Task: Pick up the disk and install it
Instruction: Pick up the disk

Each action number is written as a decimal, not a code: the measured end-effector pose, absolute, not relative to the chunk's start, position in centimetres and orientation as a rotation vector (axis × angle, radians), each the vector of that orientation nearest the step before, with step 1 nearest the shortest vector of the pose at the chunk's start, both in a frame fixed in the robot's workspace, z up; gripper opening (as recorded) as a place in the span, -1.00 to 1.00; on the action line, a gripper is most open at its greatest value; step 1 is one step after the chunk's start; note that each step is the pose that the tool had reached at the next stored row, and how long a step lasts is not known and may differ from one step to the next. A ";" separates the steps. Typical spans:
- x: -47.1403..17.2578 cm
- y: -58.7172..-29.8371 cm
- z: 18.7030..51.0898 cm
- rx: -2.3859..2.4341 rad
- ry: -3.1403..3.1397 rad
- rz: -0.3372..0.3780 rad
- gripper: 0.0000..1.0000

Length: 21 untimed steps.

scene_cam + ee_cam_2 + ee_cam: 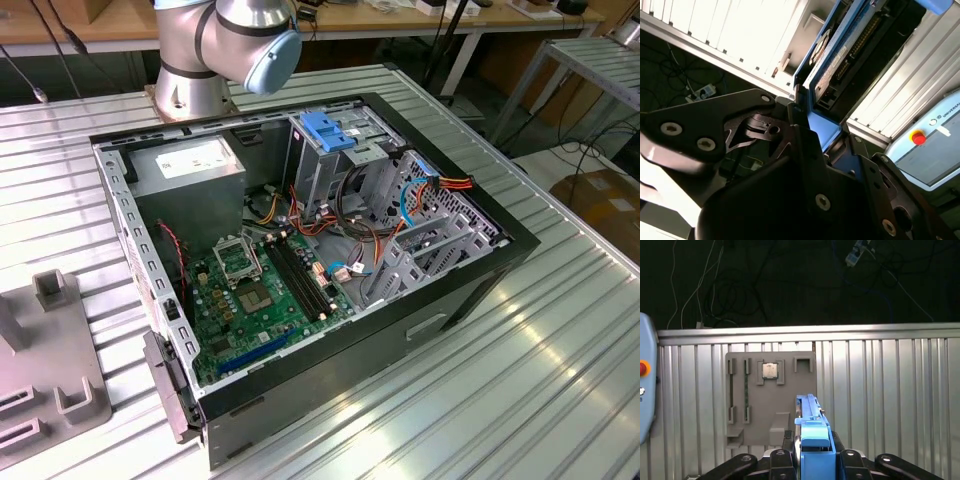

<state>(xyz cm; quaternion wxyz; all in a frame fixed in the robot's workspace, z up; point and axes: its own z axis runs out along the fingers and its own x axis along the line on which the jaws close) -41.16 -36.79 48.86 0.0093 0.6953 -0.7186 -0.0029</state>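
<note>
Gripper has the disk.
Jaws closed on the disk's blue side rails, drive held edge-on. It sits over the grey fixture plate, at the plate's edge away from its CPU chip.

Bright blue rails on the disk, gripper black. Table ribbed silver-grey, fixture plate plain grey. Mobo green, PC case black, latch blue, PSU grey w/ white label.

Open computer case on ribbed table; arm apparently mounted behind.
</note>
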 end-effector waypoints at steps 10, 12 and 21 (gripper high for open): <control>-38.9 -36.8 48.9 2.171 -2.245 -0.009 -0.26; -38.6 -36.8 48.9 2.171 -2.245 -0.009 -0.26; -37.4 -36.8 48.9 2.171 -2.245 -0.009 -0.26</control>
